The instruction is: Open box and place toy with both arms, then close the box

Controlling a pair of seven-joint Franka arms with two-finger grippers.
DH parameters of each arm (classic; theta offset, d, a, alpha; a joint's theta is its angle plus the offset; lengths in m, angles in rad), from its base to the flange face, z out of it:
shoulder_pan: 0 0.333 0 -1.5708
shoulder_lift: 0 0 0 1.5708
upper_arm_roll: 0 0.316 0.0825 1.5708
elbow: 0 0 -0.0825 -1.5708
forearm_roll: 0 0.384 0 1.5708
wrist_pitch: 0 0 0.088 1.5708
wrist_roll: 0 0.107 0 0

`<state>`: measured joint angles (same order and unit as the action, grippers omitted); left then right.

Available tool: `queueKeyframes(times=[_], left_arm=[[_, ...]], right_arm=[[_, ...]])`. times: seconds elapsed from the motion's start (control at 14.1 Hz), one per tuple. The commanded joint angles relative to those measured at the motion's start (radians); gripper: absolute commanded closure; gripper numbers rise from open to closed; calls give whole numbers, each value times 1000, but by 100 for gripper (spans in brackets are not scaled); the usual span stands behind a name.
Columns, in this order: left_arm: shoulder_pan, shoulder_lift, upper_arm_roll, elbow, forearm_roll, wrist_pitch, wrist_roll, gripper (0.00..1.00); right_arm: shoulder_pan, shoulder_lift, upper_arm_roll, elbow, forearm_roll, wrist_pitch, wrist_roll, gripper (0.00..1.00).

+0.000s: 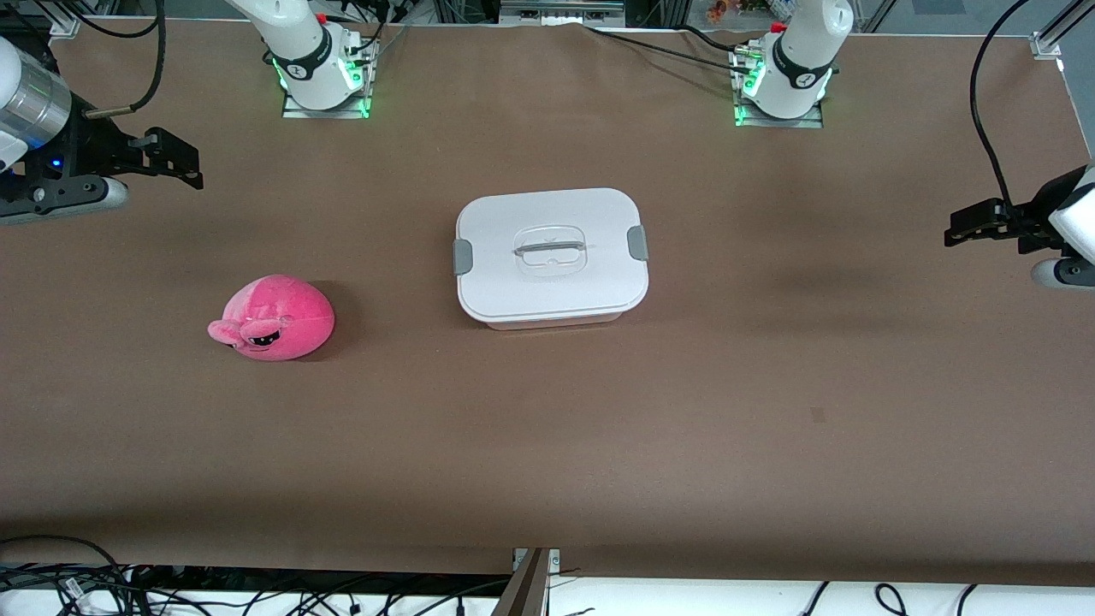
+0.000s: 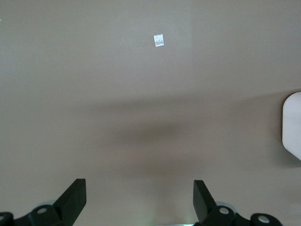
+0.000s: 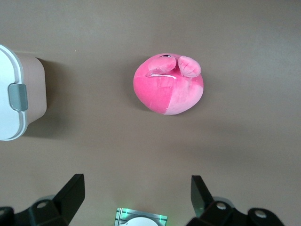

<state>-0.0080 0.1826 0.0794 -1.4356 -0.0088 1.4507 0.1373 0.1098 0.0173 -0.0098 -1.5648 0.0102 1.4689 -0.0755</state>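
Front view, as I read it from my station: the box (image 1: 552,257) sits closed near the middle of the brown table (image 1: 599,445), its white lid (image 1: 547,218) rounded at the corners, a grey clip (image 1: 636,244) at the end toward the left arm and another (image 1: 462,257) at the end toward the right arm, and a recessed clear handle (image 1: 552,250) in the centre; the toy (image 1: 272,318), a bright pink plush ball with small ears and a scowling face, lies on the table toward the right arm's end, well apart from the box and slightly nearer the front camera.

The right gripper (image 1: 184,167) hangs over the table's edge at the right arm's end; the left gripper (image 1: 962,231) hangs over the edge at the left arm's end; both arms wait.

Right wrist view: I see the black fingers (image 3: 70,195) spread wide with nothing between them; here the toy (image 3: 169,84) shows its fuzzy seamed back in two shades of pink, and the box (image 3: 21,92) shows a translucent pinkish wall under the lid (the front view barely reveals it).

Left wrist view: the fingers (image 2: 75,197) likewise stand wide apart, holding nothing; only a rounded white corner of the lid (image 2: 292,125) enters, and a small pale square mark (image 2: 159,40) lies on the matte table surface; the toy does not appear here.
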Motion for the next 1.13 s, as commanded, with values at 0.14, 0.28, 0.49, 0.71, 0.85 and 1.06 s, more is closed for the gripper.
queueKeyframes(times=[0.14,0.28,0.49,0.71,0.85,1.06], left_arm=[[3,15,-1,26,12,-6,-7,0],[2,15,-1,26,16,-6,-7,0],[2,15,-1,26,15,-6,-7,0],[2,15,-1,26,10,-6,-8,0],[-10,15,-4,26,9,-6,-12,0],[-45,15,-26,24,10,-6,-10,0]], right_arm=[[-9,-2,8,2,-3,2,-3,0],[-9,-3,8,0,-3,4,-3,0],[-9,0,8,-12,-3,7,-1,0],[-9,6,8,-114,-6,97,-3,0],[-10,18,5,-223,-7,235,-3,0],[-18,71,-10,-360,-7,451,-18,0]])
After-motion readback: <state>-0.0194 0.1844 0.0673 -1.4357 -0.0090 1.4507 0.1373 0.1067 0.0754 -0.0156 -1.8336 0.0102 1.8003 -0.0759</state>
